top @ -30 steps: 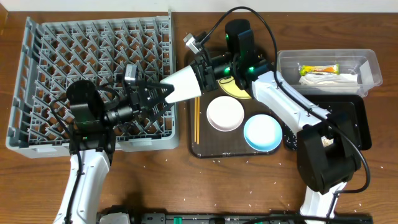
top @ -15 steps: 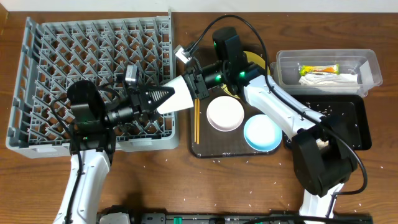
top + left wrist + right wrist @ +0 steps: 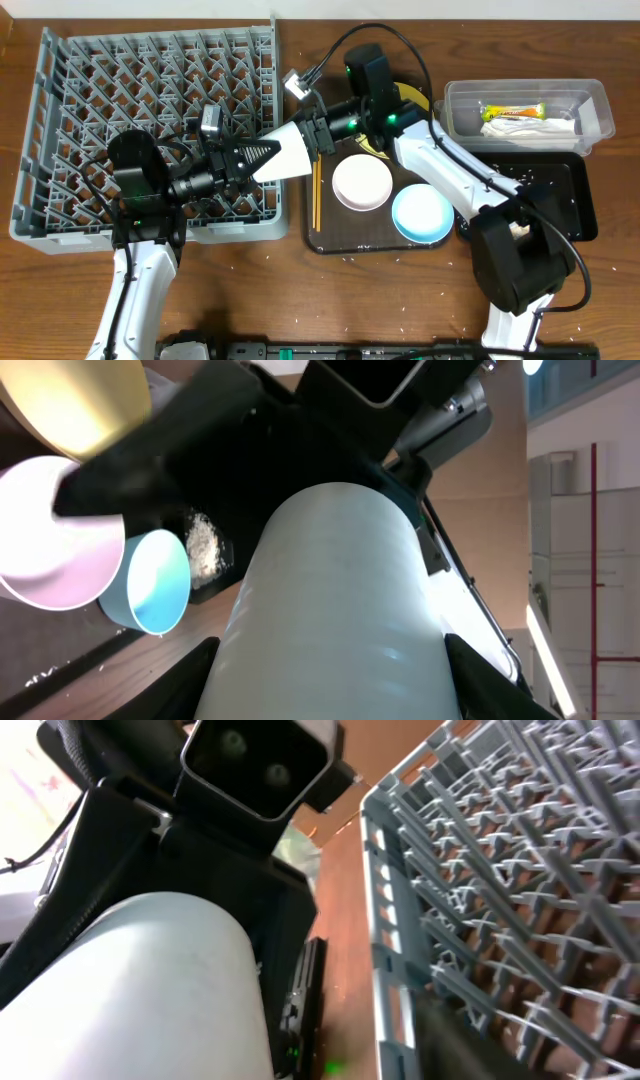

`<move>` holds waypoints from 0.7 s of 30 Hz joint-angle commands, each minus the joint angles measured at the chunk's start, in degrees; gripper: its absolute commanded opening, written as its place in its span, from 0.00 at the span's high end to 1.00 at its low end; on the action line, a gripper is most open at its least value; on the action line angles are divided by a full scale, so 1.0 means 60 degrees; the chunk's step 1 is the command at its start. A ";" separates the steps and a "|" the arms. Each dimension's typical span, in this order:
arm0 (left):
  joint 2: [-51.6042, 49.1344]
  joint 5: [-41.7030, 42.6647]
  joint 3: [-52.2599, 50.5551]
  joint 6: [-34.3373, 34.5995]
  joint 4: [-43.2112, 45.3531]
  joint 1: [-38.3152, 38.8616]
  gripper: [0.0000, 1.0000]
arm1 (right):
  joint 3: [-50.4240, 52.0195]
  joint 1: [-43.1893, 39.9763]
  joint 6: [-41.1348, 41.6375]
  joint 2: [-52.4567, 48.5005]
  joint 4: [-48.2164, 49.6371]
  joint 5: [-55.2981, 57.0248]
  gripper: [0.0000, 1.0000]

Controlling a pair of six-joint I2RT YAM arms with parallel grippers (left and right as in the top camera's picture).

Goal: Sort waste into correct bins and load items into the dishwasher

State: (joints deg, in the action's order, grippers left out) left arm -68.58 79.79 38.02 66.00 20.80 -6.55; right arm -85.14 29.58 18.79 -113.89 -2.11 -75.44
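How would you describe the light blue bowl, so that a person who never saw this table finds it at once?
In the overhead view, find the big grey dish rack on the left; directly to its right lies a dark brown tray. The light blue bowl sits at the tray's lower right corner, beside a white bowl. It is the only blue dish there.

Your left arm (image 3: 140, 265) is standing up from the near table edge and pointing right; the left gripper (image 3: 262, 156) is clamping the small white cup (image 3: 290, 155), one of its fingers (image 3: 190, 685) on each side. Your right arm (image 3: 450, 172) is arching over from the right and pointing left; the right gripper (image 3: 318, 137) is facing the left one at the cup's far end; its jaw state is not showing.
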 commanded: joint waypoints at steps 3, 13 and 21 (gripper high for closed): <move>0.0015 0.0175 0.0102 -0.0007 -0.0011 -0.0076 0.81 | 0.0018 -0.1279 -0.0135 0.0051 -0.0022 0.0029 0.23; 0.0015 -0.1920 0.0306 -0.0444 0.0197 -0.1173 0.85 | 0.0011 -0.2331 -0.2149 0.0656 -0.4047 0.4058 0.01; 0.0018 -0.3701 0.2324 -0.2688 -0.3577 -0.1166 0.85 | 0.0011 -0.2310 -0.2546 0.2062 -0.5938 0.7329 0.01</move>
State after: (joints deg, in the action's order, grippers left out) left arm -68.62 63.09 45.98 58.33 5.39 -13.41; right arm -84.88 15.35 5.69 -104.79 -36.25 -39.79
